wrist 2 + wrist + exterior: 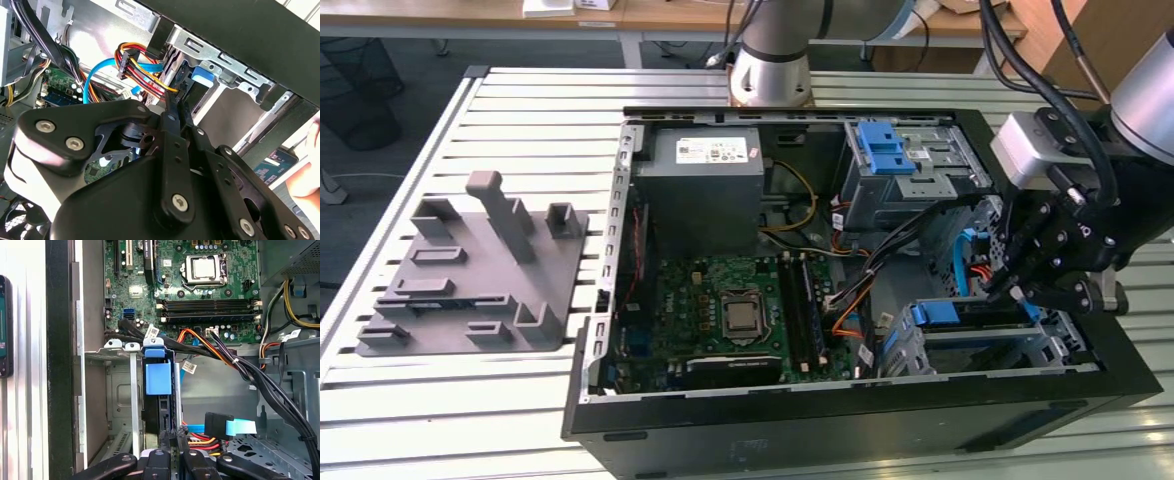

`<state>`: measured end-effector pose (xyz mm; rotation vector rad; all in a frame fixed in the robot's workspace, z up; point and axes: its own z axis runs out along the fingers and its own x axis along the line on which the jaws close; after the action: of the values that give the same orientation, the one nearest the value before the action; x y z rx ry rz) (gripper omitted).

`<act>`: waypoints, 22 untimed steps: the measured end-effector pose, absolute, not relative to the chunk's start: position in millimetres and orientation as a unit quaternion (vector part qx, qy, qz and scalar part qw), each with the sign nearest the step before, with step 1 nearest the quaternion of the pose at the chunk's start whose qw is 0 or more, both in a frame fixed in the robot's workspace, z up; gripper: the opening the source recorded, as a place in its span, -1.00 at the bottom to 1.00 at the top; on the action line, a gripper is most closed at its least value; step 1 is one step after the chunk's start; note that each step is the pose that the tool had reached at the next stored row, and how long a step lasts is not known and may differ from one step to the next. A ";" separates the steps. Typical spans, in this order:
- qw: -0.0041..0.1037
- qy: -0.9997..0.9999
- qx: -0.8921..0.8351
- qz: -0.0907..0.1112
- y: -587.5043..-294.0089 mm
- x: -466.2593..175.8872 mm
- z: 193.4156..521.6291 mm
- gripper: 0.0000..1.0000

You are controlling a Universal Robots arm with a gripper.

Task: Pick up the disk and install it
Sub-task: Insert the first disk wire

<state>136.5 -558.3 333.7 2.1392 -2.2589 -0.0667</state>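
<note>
The disk [971, 314] sits edge-up in the lower drive cage [1051, 348] at the front right corner of the open computer case, its blue rails showing. In the first wrist view the disk [159, 378] stands in the cage slot with its blue tab facing the motherboard. My gripper [1003, 286] hangs over that cage. In both wrist views the fingers look shut, tips together with nothing between them, right at the disk's edge: gripper [174, 434], gripper [176, 97], blue part of the disk [202, 75].
Bundled power cables [235, 362] and a blue data cable [241, 427] run close beside the cage. A grey power-supply box [707, 175], an upper cage with a blue latch [897, 150] and the motherboard [734, 310] fill the case. A grey fixture [474, 270] lies on the exterior view's left. A hand [306, 170] is near the case.
</note>
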 end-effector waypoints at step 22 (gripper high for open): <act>0.015 -0.727 0.686 -0.021 -558.5 136.3 334.9 -0.67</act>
<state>136.3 -558.5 334.9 2.1343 -2.2633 -0.0662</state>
